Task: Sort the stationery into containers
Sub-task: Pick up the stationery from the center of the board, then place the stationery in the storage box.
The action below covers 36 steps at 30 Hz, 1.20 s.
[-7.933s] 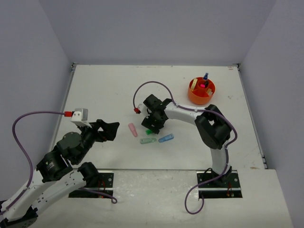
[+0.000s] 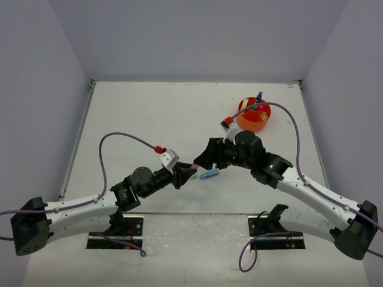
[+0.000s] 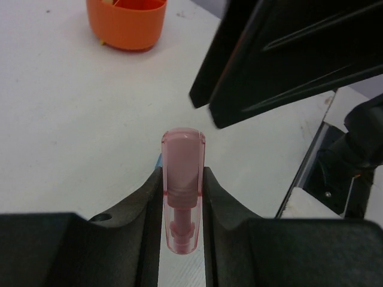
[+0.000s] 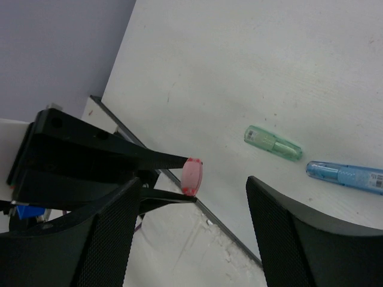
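My left gripper (image 3: 182, 174) is shut on a pink highlighter (image 3: 182, 149) that sticks out past its fingertips, held above the table. My right gripper (image 4: 192, 182) is open and faces it closely. The pink cap end (image 4: 192, 174) shows between the right fingers (image 4: 114, 239) without touching them. In the top view the left gripper (image 2: 188, 173) and right gripper (image 2: 203, 159) meet at the table's middle. A green highlighter (image 4: 272, 142) and a blue highlighter (image 4: 344, 175) lie on the table under them. The round orange tub (image 2: 254, 116) stands far right with several items inside.
The orange tub also shows in the left wrist view (image 3: 127, 24). The blue highlighter lies just right of the grippers in the top view (image 2: 209, 174). The right arm's black fingers (image 3: 287, 54) fill the upper right of the left wrist view. The table's near edge (image 4: 227, 230) runs below.
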### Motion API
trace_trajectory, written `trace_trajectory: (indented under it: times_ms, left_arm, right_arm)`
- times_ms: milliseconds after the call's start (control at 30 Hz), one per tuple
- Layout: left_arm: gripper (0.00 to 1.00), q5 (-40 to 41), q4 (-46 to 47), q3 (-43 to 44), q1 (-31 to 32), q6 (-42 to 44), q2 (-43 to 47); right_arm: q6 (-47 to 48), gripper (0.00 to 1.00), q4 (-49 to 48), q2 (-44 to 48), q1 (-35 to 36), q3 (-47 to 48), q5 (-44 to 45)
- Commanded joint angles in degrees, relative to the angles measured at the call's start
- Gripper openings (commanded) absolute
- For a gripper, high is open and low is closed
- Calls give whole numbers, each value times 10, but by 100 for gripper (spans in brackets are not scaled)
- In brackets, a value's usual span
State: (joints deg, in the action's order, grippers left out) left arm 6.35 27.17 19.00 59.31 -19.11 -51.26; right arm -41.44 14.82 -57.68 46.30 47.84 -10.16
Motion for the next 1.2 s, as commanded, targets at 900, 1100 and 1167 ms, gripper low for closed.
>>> trace_trajectory:
  times_ms: [900, 1100, 1167]
  left_arm:
    - [30, -17, 183, 28, 46, 104, -73]
    - [100, 146, 19, 83, 46, 26, -51]
    - [100, 259, -113, 129, 45, -51, -56]
  right_arm:
    - [14, 0, -4, 35, -7, -41, -23]
    - [55, 0, 37, 8, -151, 13, 30]
    - [62, 0, 64, -13, -199, 38, 80]
